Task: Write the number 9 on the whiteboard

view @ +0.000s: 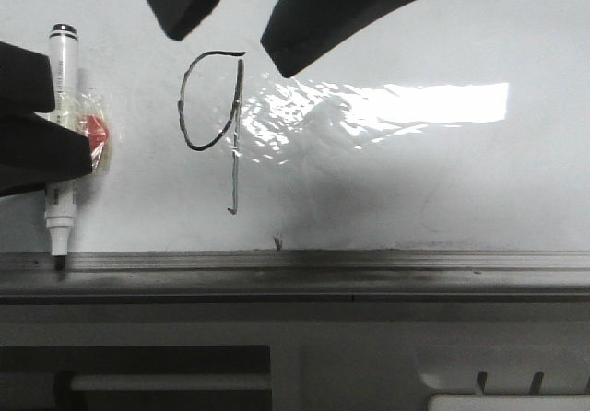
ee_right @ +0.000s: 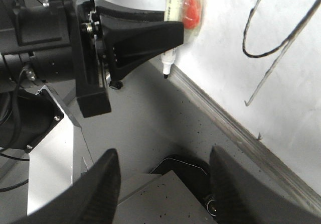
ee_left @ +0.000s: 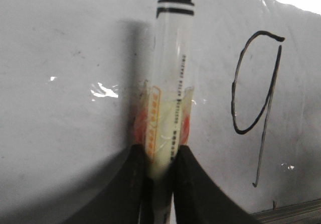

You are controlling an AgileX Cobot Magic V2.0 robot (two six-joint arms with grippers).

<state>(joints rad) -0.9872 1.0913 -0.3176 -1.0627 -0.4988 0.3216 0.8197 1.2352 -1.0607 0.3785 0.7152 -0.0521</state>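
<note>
Number 9 (view: 214, 107) complete on whiteboard (view: 442, 181), just beside left gripper (ee_left: 159, 156), which pinches the marker (ee_left: 170, 83), tip off-board. Right gripper (ee_right: 163, 176) spread, empty. Nothing left to write.

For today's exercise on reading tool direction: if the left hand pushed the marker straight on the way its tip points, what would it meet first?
Most likely the grey tray rail: the marker in the left hand points tip-down, its tip at the rail or just short of it; depth is unclear.

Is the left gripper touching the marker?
Touching. In the left wrist view, the left gripper has both fingers pressed against the marker, one on each side of its barrel.
</note>
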